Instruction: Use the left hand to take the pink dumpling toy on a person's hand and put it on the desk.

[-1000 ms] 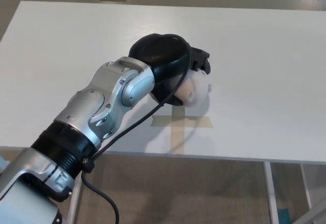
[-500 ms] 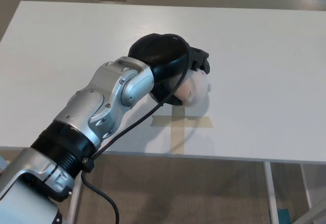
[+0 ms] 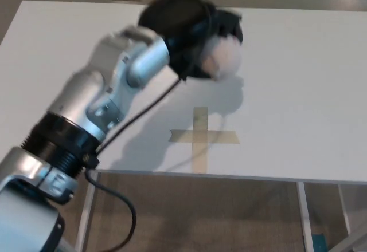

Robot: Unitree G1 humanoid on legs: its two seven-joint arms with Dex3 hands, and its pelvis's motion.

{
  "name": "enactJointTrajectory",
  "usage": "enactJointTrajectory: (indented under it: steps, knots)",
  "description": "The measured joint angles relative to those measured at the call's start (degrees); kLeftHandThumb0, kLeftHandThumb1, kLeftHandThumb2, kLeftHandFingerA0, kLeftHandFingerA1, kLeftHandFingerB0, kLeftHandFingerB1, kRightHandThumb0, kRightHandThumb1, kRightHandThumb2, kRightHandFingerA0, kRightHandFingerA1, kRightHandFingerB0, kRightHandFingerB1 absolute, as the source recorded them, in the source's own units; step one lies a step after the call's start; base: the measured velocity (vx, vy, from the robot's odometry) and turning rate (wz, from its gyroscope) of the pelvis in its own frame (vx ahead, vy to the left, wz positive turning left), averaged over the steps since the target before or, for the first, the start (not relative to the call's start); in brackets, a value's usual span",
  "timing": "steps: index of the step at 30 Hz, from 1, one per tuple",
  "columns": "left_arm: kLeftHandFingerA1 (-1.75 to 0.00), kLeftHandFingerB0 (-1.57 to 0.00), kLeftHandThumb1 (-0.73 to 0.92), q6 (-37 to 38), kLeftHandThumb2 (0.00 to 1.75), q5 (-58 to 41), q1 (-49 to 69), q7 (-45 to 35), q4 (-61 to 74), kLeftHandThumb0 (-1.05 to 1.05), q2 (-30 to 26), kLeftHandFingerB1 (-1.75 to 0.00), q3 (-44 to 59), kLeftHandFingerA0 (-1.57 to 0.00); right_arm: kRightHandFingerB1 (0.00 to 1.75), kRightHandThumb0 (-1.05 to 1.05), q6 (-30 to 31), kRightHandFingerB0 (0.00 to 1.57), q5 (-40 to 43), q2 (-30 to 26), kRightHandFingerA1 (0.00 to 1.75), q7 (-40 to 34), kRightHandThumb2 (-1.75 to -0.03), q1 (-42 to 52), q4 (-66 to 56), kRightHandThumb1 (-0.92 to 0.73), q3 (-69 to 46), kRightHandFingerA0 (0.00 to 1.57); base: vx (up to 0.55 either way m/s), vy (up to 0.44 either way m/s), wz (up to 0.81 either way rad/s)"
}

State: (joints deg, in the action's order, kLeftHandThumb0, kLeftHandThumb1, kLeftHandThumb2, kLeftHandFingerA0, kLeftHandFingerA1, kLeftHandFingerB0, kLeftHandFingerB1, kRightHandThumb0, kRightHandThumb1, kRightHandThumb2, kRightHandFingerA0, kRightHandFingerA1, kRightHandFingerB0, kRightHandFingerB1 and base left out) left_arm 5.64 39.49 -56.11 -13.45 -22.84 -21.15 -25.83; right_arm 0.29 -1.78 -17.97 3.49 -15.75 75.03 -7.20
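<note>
Pale pink and blurred with motion, the dumpling (image 3: 222, 59) sits in the left hand (image 3: 192, 31), whose black fingers are closed around it from above and behind. It now hangs clear above the desk (image 3: 298, 91), farther from the robot than the tape cross (image 3: 202, 136), and throws a soft shadow on the white top just beyond that cross. A second ago and half a second ago the toy was low, just over the top of the cross and seemingly resting on or close to the surface; since then the arm has swung up and away, taking the toy with it. The cross, partly covered before, shows whole now.

For the task, this reads as a setback or a re-positioning, I judge: the toy looked nearly placed, yet the hand never let go, and it is airborne again. The putting-down is not yet done; the hand would have to come down once more and spread its fingers.

No person's hand shows anywhere. The right hand is out of sight as well.

As for containers, there are none: no box, bowl or tray stands on the desk, only the tape mark.
</note>
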Motion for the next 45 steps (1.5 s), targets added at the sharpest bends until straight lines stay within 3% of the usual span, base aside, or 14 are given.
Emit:
enactJointTrajectory:
  steps: [1, 7, 8, 9, 10, 17, 22, 25, 31, 34, 35, 36, 38, 45]
  knots:
    - [-1.49, -0.77, 0.62, 0.4, 0.67, -0.4, -0.3, 0.0, 0.9, -0.40, -0.6, -0.55, 1.2, -0.77, 0.48, -0.40, 0.0, 0.30, 0.0, 0.0, 0.50, 0.0, -0.88, 0.0, 0.0, -0.58, 0.0, 0.33, 0.00, 0.000, 0.00]
    - [-1.57, -0.77, 0.72, 2.1, 0.64, -2.4, -1.5, 0.0, 2.9, -0.30, -3.6, -0.50, 6.1, -0.73, 0.47, -0.39, 0.0, 0.26, 0.0, 0.0, 0.51, 0.0, -0.89, 0.2, 0.0, -0.57, -0.1, 0.33, 0.00, 0.000, 0.00]
    - [-1.27, -0.68, 0.61, 2.7, 0.92, -2.9, -2.2, -0.1, 3.0, -0.37, -5.1, -0.63, 7.5, -0.94, 0.47, -0.39, 0.0, 0.26, 0.0, 0.0, 0.51, 0.0, -0.89, 0.2, 0.0, -0.57, -0.2, 0.32, 0.00, 0.000, 0.00]
    - [-1.27, -0.68, 0.61, 2.9, 0.92, -3.1, -2.4, -0.1, 3.1, -0.37, -5.7, -0.63, 8.2, -0.94, 0.47, -0.39, 0.1, 0.26, 0.0, 0.0, 0.51, 0.0, -0.89, 0.2, 0.0, -0.57, -0.3, 0.32, 0.00, 0.000, 0.00]
    - [-1.54, -0.79, 0.72, 3.2, 0.64, -3.5, -2.4, -0.2, 3.4, -0.30, -6.8, -0.51, 9.0, -0.74, 0.47, -0.39, 0.1, 0.26, 0.0, 0.0, 0.51, 0.0, -0.89, 0.2, 0.0, -0.57, -0.3, 0.32, 0.00, 0.000, 0.00]
    - [-1.52, -0.87, 0.71, 4.9, 0.64, -4.9, -1.8, -0.7, 2.8, -0.29, -12.1, -0.59, 12.5, -0.74, 0.48, -0.40, 0.1, 0.28, 0.0, 0.0, 0.50, 0.0, -0.89, 0.2, 0.1, -0.57, -0.5, 0.32, 0.00, 0.000, 0.00]
    - [-1.52, -0.79, 0.71, 6.5, 0.64, -5.8, 0.7, -0.9, 1.1, -0.26, -15.0, -0.91, 14.0, -0.73, 0.47, -0.39, 0.1, 0.26, 0.0, 0.0, 0.51, 0.0, -0.89, 0.2, 0.1, -0.57, -0.3, 0.33, 0.00, 0.000, 0.00]
    - [-1.54, -0.85, 0.72, 8.1, 0.63, -6.5, 3.8, -0.9, -1.1, -0.25, -17.3, -0.56, 15.0, -0.72, 0.47, -0.39, 0.1, 0.26, 0.0, 0.0, 0.51, 0.0, -0.89, 0.2, 0.1, -0.58, -0.3, 0.34, 0.00, 0.000, 0.00]
    - [-1.43, -0.82, 0.64, 10.5, 0.72, -6.7, 7.0, 0.0, -7.0, -0.37, -19.2, -0.61, 15.3, -0.76, 0.47, -0.39, 0.1, 0.26, 0.0, 0.0, 0.51, 0.0, -0.89, 0.3, 0.1, -0.58, -0.2, 0.33, 0.00, 0.000, 0.00]
    - [-1.56, -0.74, 0.73, 11.3, 0.64, -6.6, 7.8, 0.7, -9.7, -0.27, -19.6, -0.48, 15.2, -0.69, 0.47, -0.40, 0.1, 0.28, 0.0, 0.0, 0.51, 0.0, -0.89, 0.4, 0.1, -0.58, -0.2, 0.34, 0.00, 0.000, 0.00]
    - [-1.53, -0.87, 0.74, 11.3, 0.63, -6.6, 7.8, 0.7, -9.7, -0.24, -19.6, -0.70, 15.2, -0.68, 0.47, -0.40, 0.1, 0.28, 0.0, 0.0, 0.51, 0.0, -0.89, 0.4, 0.1, -0.59, -0.2, 0.34, 0.00, 0.000, 0.00]
    - [-1.53, -0.87, 0.74, 11.8, 0.63, -6.5, 8.1, 1.2, -11.6, -0.24, -19.8, -0.70, 15.1, -0.68, 0.47, -0.40, 0.0, 0.28, -0.1, 0.0, 0.51, 0.0, -0.89, 0.4, 0.1, -0.59, -0.1, 0.34, 0.00, 0.000, 0.00]
    - [-1.50, -0.68, 0.74, 12.1, 0.63, -6.4, 8.4, 1.7, -13.0, -0.23, -19.8, -1.07, 14.9, -0.64, 0.47, -0.42, 0.0, 0.28, -0.1, 0.0, 0.51, 0.0, -0.90, 0.4, 0.1, -0.61, 0.1, 0.34, 0.00, 0.000, 0.00]
    - [-1.52, -0.74, 0.72, 12.6, 0.64, -4.4, 11.5, 4.7, -18.0, -0.24, -19.0, -0.94, 10.9, -0.68, 0.47, -0.43, 0.0, 0.28, -0.1, 0.0, 0.51, -0.2, -0.91, 0.6, 0.2, -0.61, 0.1, 0.35, 0.00, 0.000, 0.00]
